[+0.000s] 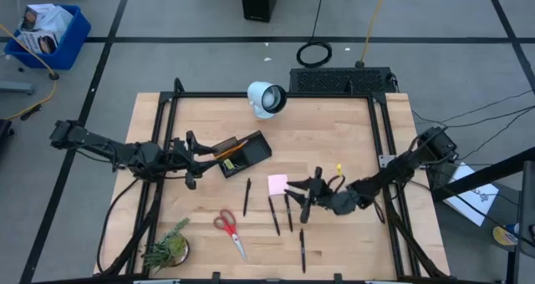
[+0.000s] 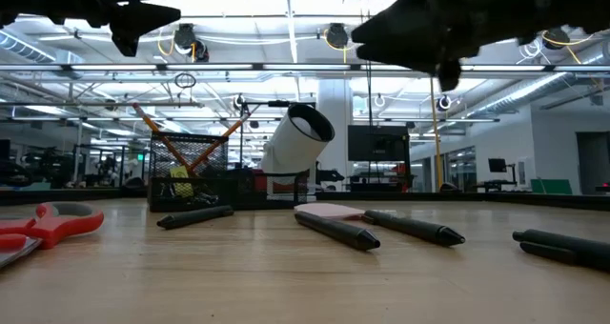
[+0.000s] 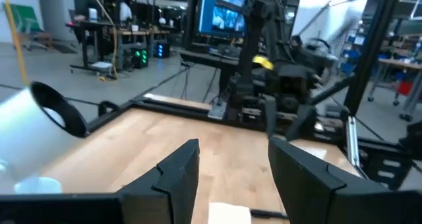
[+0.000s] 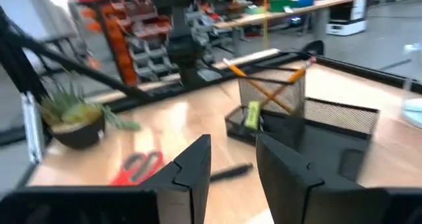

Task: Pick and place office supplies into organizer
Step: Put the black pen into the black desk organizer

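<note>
Four black pens (image 1: 274,215), two orange pencils (image 1: 227,149), one scissors (image 1: 229,230).

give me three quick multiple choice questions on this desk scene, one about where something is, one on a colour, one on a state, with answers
1. Where do the scissors lie?
A. inside the organizer
B. on the table near the plant
C. under the white lamp

2. What colour is the sticky-note pad?
A. pink
B. blue
C. green

3. How do the two orange pencils stand?
A. flat on the table
B. held by a gripper
C. leaning crossed in the organizer's mesh cup

Answers:
1 B: the high view shows them on bare wood beside the plant.
2 A: it shows pink next to the right gripper.
3 C: the right wrist view shows them crossed in the organizer, clear of both grippers.
</note>
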`<state>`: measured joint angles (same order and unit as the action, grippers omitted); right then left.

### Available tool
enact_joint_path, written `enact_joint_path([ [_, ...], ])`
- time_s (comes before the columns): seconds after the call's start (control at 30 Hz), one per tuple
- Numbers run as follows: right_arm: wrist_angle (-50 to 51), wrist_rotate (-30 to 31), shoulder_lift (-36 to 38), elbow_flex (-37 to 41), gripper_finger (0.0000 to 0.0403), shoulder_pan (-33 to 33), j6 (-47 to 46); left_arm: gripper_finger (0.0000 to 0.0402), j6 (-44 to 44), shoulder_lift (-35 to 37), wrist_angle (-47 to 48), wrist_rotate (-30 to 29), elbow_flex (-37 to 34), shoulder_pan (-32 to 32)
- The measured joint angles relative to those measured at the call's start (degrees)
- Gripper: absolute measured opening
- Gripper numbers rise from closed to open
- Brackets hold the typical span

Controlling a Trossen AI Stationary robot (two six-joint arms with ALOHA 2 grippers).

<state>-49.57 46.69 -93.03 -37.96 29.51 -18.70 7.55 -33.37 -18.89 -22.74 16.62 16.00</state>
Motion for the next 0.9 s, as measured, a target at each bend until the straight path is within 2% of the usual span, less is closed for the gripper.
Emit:
enact_joint_path([
  [0.17, 18.66, 12.95, 0.0, -6.78, 0.0111, 6.18, -5.13, 0.0186, -1.29, 4.14, 0.27, 0.22, -1.69, -2.02],
  [0.3, 33.95, 15.5, 0.0, -14.2, 0.0111, 10.1, -16.01, 0.0186, -1.25, 7.06, -0.81, 2.63, -4.18, -3.89],
  [0.4, 42.64, 14.41, -1.98, -18.83, 0.0111, 12.91, -25.12, 0.0186, -0.43, 8.32, -2.03, 3.68, -5.66, -4.47],
  [0.6, 60.84, 6.49, -8.53, -28.67, 0.0111, 15.84, -44.72, 0.0186, 0.26, 8.38, -2.23, 3.69, -5.92, -4.47],
  [0.7, 67.38, 2.71, -13.01, -34.82, 0.0111, 16.18, -50.3, 0.0186, 0.41, 8.31, -2.21, 3.7, -5.92, -4.47],
  [0.77, 72.5, 1.76, -15.86, -38.64, 0.0111, 16.79, -54.63, 0.0186, 0.49, 8.31, -2.21, 3.68, -5.92, -4.47],
  [0.9, 82.71, -0.41, -21.08, -43.76, 0.0105, 18.7, -68.88, 0.0186, 0.55, 8.31, -2.28, 3.47, -5.92, -4.47],
])
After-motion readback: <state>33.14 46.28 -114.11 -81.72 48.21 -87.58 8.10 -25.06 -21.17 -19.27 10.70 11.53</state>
